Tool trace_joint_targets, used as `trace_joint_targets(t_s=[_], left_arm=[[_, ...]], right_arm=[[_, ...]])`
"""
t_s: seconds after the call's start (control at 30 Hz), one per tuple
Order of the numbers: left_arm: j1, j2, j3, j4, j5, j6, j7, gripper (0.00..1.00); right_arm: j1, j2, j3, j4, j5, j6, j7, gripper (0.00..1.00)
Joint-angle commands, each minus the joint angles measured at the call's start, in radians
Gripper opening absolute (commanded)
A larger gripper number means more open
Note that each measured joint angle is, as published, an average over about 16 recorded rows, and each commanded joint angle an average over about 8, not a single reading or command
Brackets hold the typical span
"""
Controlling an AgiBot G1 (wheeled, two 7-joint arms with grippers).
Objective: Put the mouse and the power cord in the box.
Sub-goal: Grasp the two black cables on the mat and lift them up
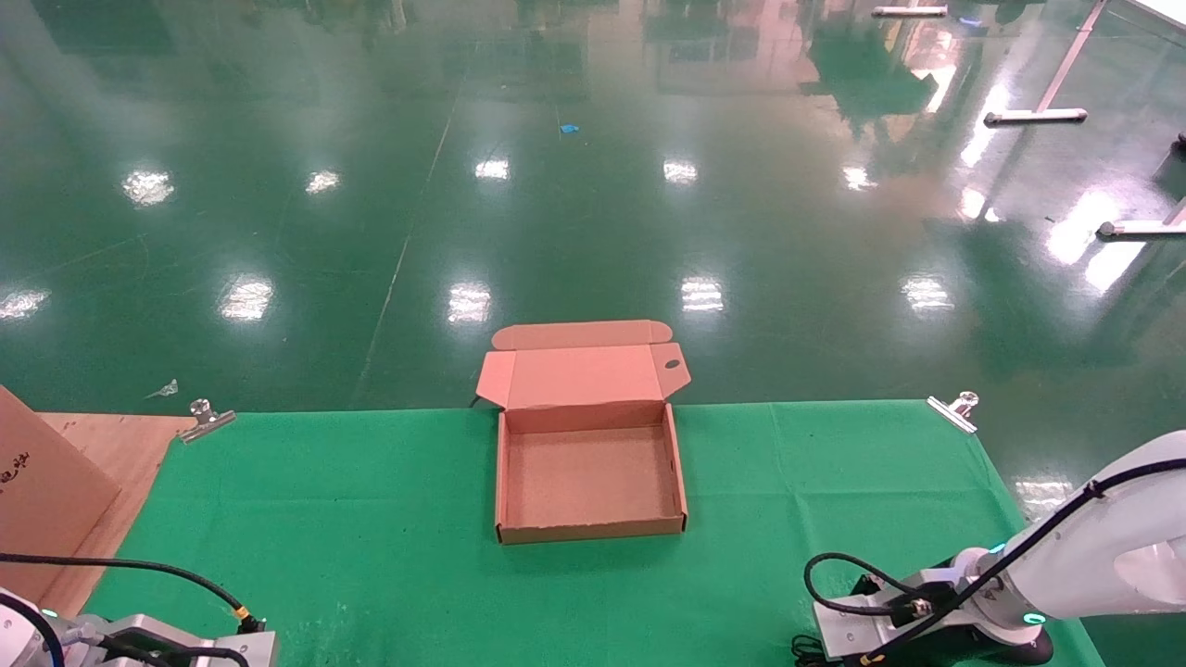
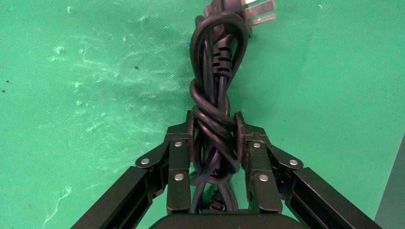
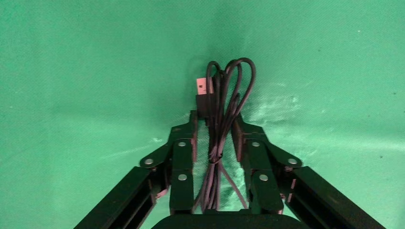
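Note:
The box [image 1: 590, 532] lies open in the middle of the green cloth [image 1: 371, 537], its lid [image 1: 582, 375] folded back and nothing inside. Between the fingers of my left gripper [image 2: 215, 119] runs the power cord [image 2: 216, 71], a twisted black bundle that both pads press, its pronged plug [image 2: 258, 12] past the tips. My right gripper [image 3: 215, 118] has its tips against the mouse's thin tied cable [image 3: 225, 95] and USB plug [image 3: 202, 88]. The mouse body is hidden. Both arms sit low at the near edge, the left wrist [image 1: 139, 644] and the right wrist [image 1: 927, 621].
A large brown carton [image 1: 42, 491] stands on a wooden board [image 1: 111, 435] at the left. Metal clips [image 1: 206, 419] [image 1: 954, 410] pin the cloth's far corners. Beyond the table is shiny green floor.

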Motion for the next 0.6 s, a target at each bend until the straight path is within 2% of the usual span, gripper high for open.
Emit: trace_joint_targets(t_s=[0.03, 0.33, 0.6], left_arm=[[-0.001, 0.002, 0.0, 0.007, 0.0, -0.001, 0.005, 0.0], [-0.039, -0.011, -0.007, 0.011, -0.011, 0.03, 0.03, 0.0], [-0.162, -0.037, -0.015, -0.087, -0.017, 0.115, 0.016, 0.0]], right_arm=[[0.0, 0.0, 0.001, -0.007, 0.002, 0.002, -0.004, 0.0], [0.036, 0.015, 0.016, -0.016, 0.023, -0.034, -0.023, 0.0], [0.163, 0.058, 0.053, 0.02, 0.076, -0.132, -0.059, 0.0]])
